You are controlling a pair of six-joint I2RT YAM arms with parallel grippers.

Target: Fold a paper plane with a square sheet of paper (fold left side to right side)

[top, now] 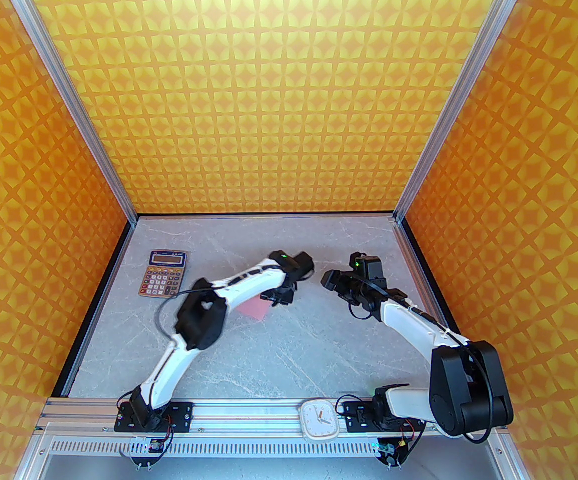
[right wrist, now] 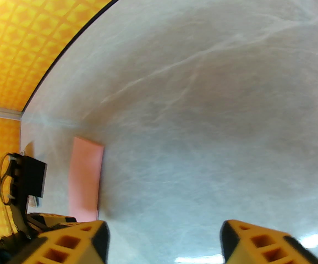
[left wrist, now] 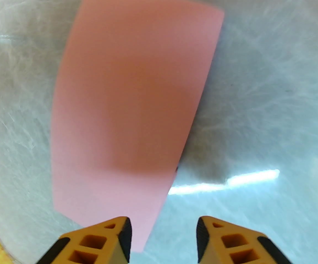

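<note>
Pink sheet of paper (left wrist: 131, 92): thin, light, limp, flat on surface (left wrist: 258, 92); judged best pinched at an edge. The left gripper (left wrist: 163, 227) and right gripper (right wrist: 164, 230) stand parted, empty.

sheet of paper (left wrist: 131, 106): thin paper, matt, smooth, no creases showing
worktop (top: 279, 358): smooth marble-look surface, slight gloss, mirrors a lamp as a bright streak
left hand (left wrist: 163, 230): matt orange plastic with cut-out cells, black rubbery-looking inner faces
right hand (right wrist: 164, 230): same orange plastic and black faces
arms (top: 169, 363): smooth white plastic shells, matt black joints
frame (top: 249, 410): bare silvery metal rails
walls (top: 269, 93): matt printed pattern
calculator (top: 163, 280): plastic case and keys
clock (top: 320, 420): smooth white plastic case
</note>
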